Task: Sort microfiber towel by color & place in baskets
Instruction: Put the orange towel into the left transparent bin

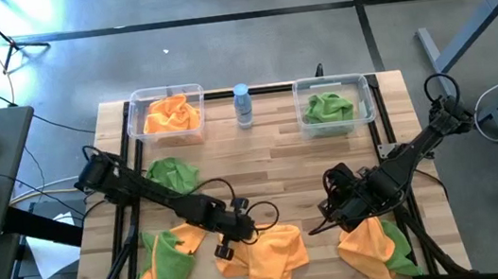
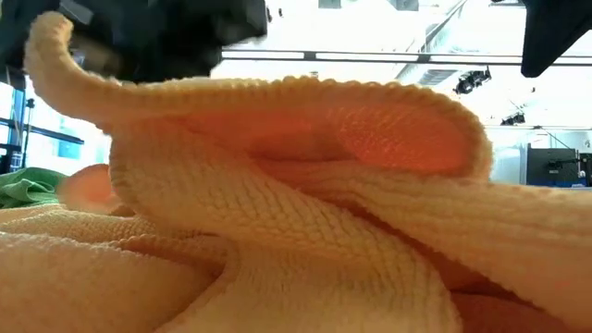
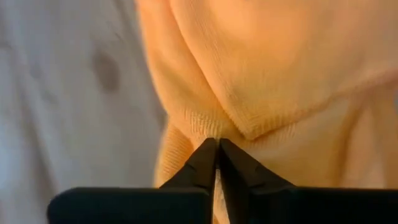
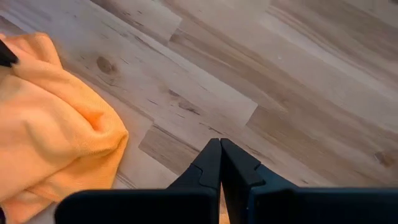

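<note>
pinching a raised fold of the orange microfiber towel at the desk's near edge, the left hand is clenched on it. soft, light, floppy cloth: a ridge grip suits. right hand clenched, empty, beside another orange towel.

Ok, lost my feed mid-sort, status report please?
Left gripper shut on orange towel at the near edge. Right gripper shut, empty, over bare table. Nothing in the way.
</note>
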You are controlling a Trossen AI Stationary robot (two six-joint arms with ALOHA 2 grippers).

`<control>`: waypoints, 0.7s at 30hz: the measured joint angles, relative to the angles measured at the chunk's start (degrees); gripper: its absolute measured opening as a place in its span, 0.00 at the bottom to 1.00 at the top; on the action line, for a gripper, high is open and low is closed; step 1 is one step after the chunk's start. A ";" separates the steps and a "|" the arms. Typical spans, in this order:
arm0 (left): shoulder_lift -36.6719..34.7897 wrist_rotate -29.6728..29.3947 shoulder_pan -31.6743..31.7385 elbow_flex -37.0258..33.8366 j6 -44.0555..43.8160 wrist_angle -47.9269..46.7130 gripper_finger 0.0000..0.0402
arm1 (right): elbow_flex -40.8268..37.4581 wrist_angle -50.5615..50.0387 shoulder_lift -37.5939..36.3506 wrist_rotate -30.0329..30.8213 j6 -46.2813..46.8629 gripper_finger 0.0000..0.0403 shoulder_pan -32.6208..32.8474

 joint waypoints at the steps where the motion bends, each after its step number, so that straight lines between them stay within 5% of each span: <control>1: -1.27 -0.78 0.11 0.00 -0.04 -0.11 0.01 | 0.00 0.00 0.00 0.25 -0.45 0.00 0.02; 11: -19.50 -10.09 2.67 0.00 -7.14 -0.10 0.00 | 0.00 0.02 0.00 5.90 -10.54 0.00 0.00; 21: -34.36 -28.94 2.58 0.02 -7.58 7.24 0.00 | -0.29 0.39 0.00 15.77 -20.55 0.00 -0.86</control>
